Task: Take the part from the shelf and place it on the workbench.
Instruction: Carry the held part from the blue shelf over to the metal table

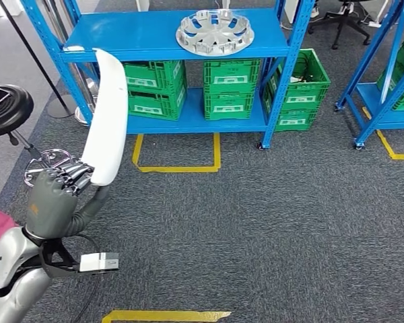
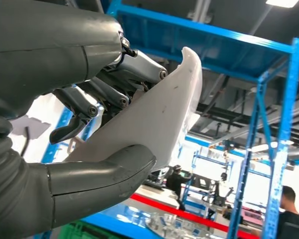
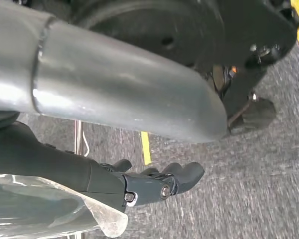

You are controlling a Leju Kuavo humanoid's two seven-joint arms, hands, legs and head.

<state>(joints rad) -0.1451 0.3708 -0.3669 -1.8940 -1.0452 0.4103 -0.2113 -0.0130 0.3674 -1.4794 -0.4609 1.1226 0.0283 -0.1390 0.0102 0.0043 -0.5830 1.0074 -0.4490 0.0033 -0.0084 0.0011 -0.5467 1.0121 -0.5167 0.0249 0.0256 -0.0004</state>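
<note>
left arm (image 1: 7, 266): silver shell; black bracket at the wrist carrying a small white-and-grey box
left robot hand (image 1: 52, 198): matte grey palm; ribbed grey cuff; thick grey thumb; darker fingers with round pivot screws
right robot hand (image 3: 151, 184): dark grey fingers; silver screw heads; smooth grey thumb

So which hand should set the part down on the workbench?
Left. The left hand already grips the white curved panel, thumb under and fingers over it. The right hand hangs over the carpet holding nothing. No workbench is in view.
</note>
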